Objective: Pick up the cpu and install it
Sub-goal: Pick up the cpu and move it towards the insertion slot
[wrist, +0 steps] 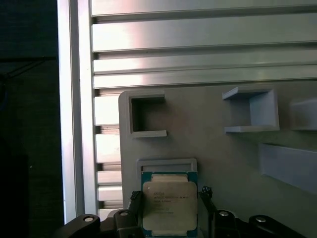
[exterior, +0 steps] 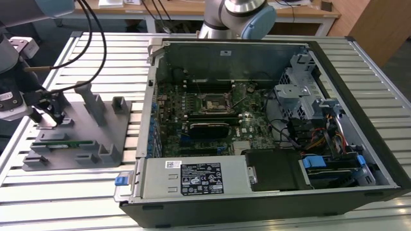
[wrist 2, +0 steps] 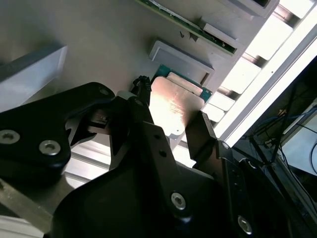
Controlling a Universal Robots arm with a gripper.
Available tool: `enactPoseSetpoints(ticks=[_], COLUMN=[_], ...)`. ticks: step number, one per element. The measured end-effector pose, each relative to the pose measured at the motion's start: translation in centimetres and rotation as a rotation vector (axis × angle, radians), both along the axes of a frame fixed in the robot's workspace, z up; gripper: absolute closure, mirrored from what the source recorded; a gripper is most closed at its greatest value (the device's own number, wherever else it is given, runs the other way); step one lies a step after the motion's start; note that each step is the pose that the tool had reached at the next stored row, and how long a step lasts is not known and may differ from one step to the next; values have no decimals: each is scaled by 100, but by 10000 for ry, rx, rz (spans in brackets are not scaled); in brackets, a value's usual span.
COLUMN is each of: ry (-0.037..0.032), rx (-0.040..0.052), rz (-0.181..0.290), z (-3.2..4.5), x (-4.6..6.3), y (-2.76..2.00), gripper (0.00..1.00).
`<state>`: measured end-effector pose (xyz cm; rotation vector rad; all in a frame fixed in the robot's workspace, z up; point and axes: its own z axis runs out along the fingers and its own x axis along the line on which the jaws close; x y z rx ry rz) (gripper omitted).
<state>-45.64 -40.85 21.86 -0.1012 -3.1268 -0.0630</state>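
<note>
Exterior view: the end effector [exterior: 48,118] is down over one grey tray [exterior: 96,144] on the desk [exterior: 64,192]. One memory stick [exterior: 61,143] lies in the tray.
Second wrist view: two fingers [wrist 2: 200,131] stand apart, flanking one cpu [wrist 2: 176,106].
First wrist view: the cpu is held flat above its tray seat, printed face up.

Slatted table [exterior: 64,192] carries a grey tray [exterior: 86,127] and computer case [exterior: 218,60].

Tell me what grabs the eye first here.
The open computer case dominates the exterior view, its motherboard exposed. At that view's left, the gripper is low over the grey tray. In the first wrist view the silver-topped cpu is held above its tray pocket by the gripper.
</note>
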Motion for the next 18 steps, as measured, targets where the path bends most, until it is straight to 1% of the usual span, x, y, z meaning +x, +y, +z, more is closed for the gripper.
enactPoseSetpoints(ticks=[5, 18], ry=[-1, 1], rx=[1, 0], rz=[0, -1], z=[24, 49], x=[0, -1], y=[2, 13], gripper=[47, 47])
